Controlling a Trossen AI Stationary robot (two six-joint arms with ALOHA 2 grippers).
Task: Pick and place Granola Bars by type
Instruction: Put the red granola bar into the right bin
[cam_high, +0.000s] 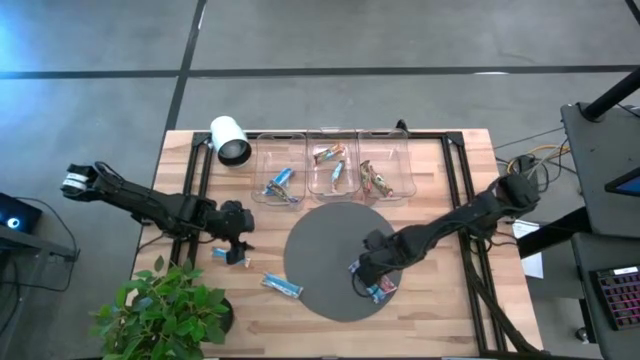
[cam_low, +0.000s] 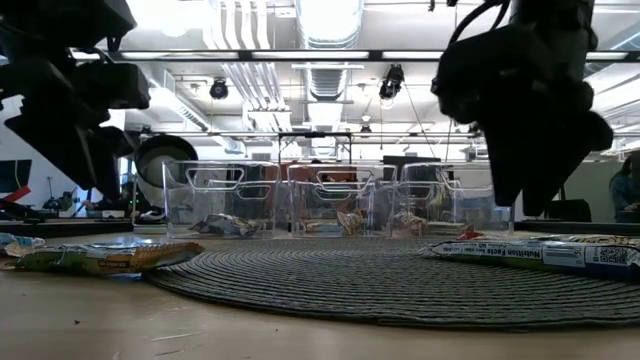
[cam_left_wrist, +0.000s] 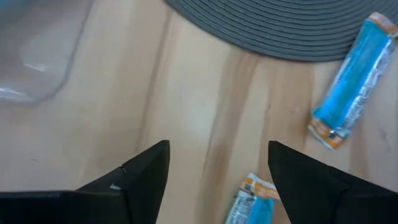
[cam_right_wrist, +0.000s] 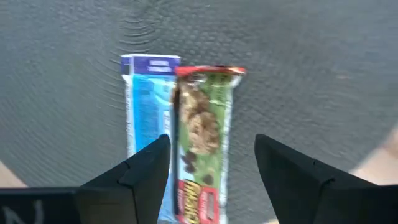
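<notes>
On the round grey mat (cam_high: 330, 262) a green-and-brown granola bar (cam_right_wrist: 205, 143) and a blue one (cam_right_wrist: 146, 118) lie flat, side by side. My right gripper (cam_right_wrist: 211, 162) hovers open above them, its fingers standing either side of the green bar's near end; in the high view the right gripper (cam_high: 368, 272) is over the mat's right part. My left gripper (cam_left_wrist: 217, 168) is open above the wood left of the mat, with one blue bar's end (cam_left_wrist: 252, 202) between its fingers. A second blue bar (cam_left_wrist: 357, 81) lies by the mat's edge. Further bars lie in the bins.
Three clear bins (cam_high: 333, 165) stand in a row at the far side, each holding bars. A white cylinder (cam_high: 231, 139) lies at the far left. A potted plant (cam_high: 165, 305) stands at the near left corner. Bare wood lies between mat and bins.
</notes>
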